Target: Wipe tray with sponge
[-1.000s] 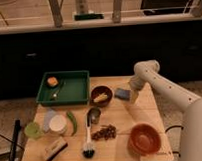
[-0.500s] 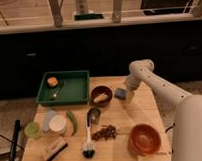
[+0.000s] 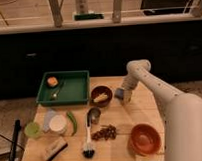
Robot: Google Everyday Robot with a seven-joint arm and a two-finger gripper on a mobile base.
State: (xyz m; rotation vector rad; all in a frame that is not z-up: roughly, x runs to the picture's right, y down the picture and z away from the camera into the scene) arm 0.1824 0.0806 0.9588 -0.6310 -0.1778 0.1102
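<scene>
Right at the gripper (image 3: pixel 123 92) lies the sponge (image 3: pixel 118 97) (clasped or free, I cannot tell); the tray (image 3: pixel 75 90) sits well apart, beyond the brown bowl (image 3: pixel 109 90).

Pincer (image 3: pixel 124 93) at the sponge (image 3: pixel 117 96), beside bowl (image 3: pixel 109 92), right of tray (image 3: pixel 75 89).

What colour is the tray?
The tray is dark green, camera view; the gripper is at the sponge.

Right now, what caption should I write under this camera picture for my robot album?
Robot's gripper at the blue-grey sponge beside the brown bowl, right of the green tray.
</scene>
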